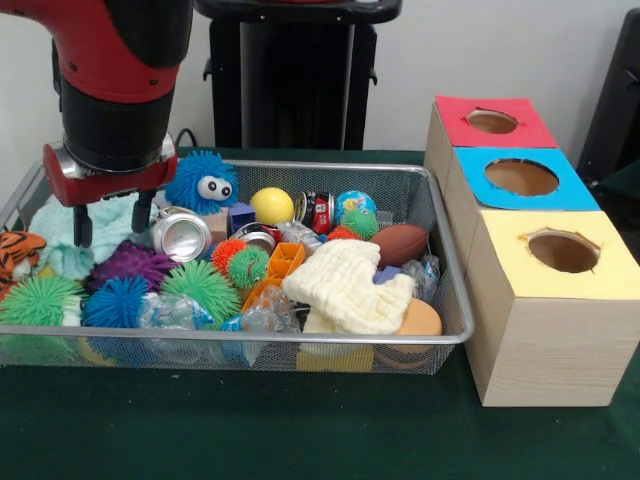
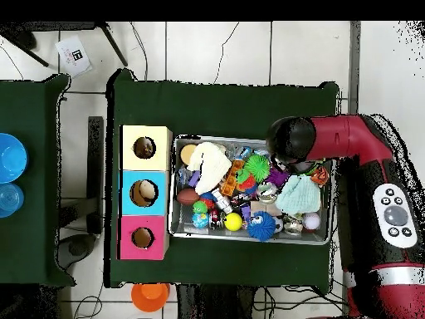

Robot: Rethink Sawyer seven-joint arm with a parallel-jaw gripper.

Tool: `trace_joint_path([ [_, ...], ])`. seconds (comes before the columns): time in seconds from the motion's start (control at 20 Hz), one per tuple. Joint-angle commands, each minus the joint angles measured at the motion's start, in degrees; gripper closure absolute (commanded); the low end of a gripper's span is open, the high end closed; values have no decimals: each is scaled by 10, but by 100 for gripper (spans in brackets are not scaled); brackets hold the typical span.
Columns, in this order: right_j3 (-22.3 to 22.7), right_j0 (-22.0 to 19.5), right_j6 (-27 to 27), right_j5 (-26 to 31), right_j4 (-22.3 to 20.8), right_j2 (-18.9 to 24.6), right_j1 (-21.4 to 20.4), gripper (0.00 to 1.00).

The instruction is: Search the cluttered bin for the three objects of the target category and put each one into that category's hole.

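Over the left end of the wire basket (image 1: 440, 335) in the front view hangs the gripper (image 1: 112, 222), its two dark fingers (image 1: 84, 226) spread apart and holding nothing, their tips just above a pale green cloth (image 1: 58, 232). At about three o'clock from the gripper lies a crushed silver can (image 1: 181, 234), and behind that can sits a fuzzy blue ball with big eyes (image 1: 201, 183). A purple spiky ball (image 1: 132, 264) rests at roughly five o'clock from the fingers, with a blue spiky ball (image 1: 115, 303) and two green spiky balls (image 1: 203, 285) nearer the front rim. A tiger toy (image 1: 18, 252) pokes in at nine o'clock by the basket's left wall. Toward the middle are a yellow ball (image 1: 271, 205), a red can (image 1: 318, 211), an orange block (image 1: 285, 260) and a cream knitted cloth (image 1: 348, 287); a small brown football (image 1: 401, 244) lies at two o'clock from that cloth. Beside the basket, at its three o'clock, stands a wooden box (image 1: 545, 350) with three round holes topped in red (image 1: 491, 121), blue (image 1: 521, 177) and yellow (image 1: 562, 251). From overhead, the arm (image 2: 349, 141) reaches over the basket's right end. Which category is the target cannot be told.
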Motion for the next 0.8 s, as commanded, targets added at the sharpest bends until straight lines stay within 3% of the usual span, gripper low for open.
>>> trace_joint_path([
  [0.05, -32, 24, -207, 101, -66, -23, 23, 0],
  [0.5, -10, 39, -183, 95, -112, -45, 32, 0],
  [0.8, -8, 41, -169, 92, -119, -49, 57, 0],
])
